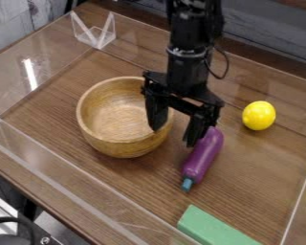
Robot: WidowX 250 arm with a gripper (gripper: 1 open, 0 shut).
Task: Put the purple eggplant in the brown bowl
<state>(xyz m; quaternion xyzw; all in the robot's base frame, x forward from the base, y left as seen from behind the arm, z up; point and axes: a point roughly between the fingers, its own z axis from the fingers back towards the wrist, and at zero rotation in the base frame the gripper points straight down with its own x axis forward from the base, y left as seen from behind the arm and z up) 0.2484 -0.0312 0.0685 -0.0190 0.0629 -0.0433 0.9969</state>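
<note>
The purple eggplant (202,157) lies on the wooden table right of the brown bowl (123,117), its blue-teal stem cap pointing toward the front. The bowl is empty. My gripper (178,128) hangs open from a black arm, fingers pointing down, between the bowl's right rim and the eggplant's far end. One finger (197,131) is close over the eggplant's upper tip; the other stands by the bowl's rim. It holds nothing.
A yellow lemon (258,115) sits to the right. A flat green block (220,230) lies at the front edge. Clear plastic walls ring the table, with a clear stand (92,31) at the back left.
</note>
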